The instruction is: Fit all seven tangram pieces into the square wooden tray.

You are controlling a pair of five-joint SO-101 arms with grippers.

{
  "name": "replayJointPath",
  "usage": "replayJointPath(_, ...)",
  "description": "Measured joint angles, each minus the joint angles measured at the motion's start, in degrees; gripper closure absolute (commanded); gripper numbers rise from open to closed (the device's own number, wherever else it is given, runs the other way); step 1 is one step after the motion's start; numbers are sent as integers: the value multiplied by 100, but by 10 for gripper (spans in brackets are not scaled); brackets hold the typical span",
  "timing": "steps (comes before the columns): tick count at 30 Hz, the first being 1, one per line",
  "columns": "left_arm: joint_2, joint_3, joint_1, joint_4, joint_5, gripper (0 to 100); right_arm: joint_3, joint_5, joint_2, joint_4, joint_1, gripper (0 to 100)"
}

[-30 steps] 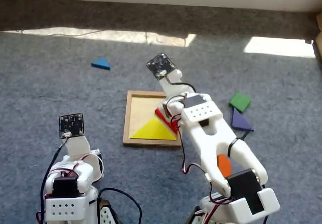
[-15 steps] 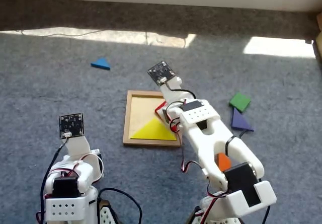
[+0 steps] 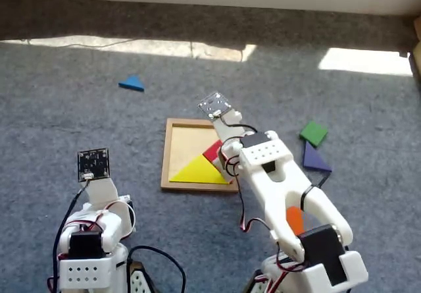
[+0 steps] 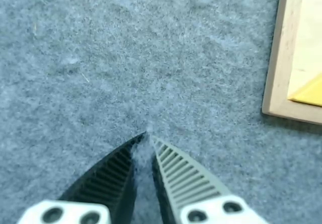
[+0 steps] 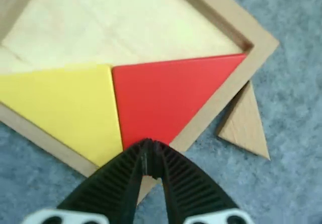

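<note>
The red triangle has been shifted inward and now lies flat against the tray's right edge, butted to the yellow triangle, probably to keep the remaining space whole. The right gripper is held together, empty, at the tray's near right corner. The left gripper is likewise closed over the carpet beside the tray.

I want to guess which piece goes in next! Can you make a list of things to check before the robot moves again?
1. The red triangle lies in the tray beside the yellow triangle: ok.
2. The right tool is shut, holding nothing: ok.
3. The left tool is shut over bare carpet, away from the tray: ok.
4. Bare room in the tray: ok.
5. All seven pieces in: not ok; the blue triangle, green square and purple triangle lie on the carpet.
6. The orange piece is free to grab: cannot tell, the arm covers part of it.
</note>
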Motion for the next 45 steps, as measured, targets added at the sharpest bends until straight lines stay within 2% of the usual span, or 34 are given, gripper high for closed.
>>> replayJointPath(6,0,0,0,0,0,995,0,0,-686,0,615,759)
replayJointPath(15,0,0,0,0,0,995,9,-35,-695,0,1802,753)
replayJointPath(21,0,0,0,0,0,995,-9,-835,-695,0,2567,753)
replayJointPath(28,0,0,0,0,0,995,-844,-1116,-695,1037,3007,752)
replayJointPath(34,0,0,0,0,0,995,-1292,-563,-510,1600,3059,749)
replayJointPath(41,0,0,0,0,0,995,-2295,-18,967,2180,3077,686)
replayJointPath(45,0,0,0,0,0,995,-2963,229,1626,2426,3068,681)
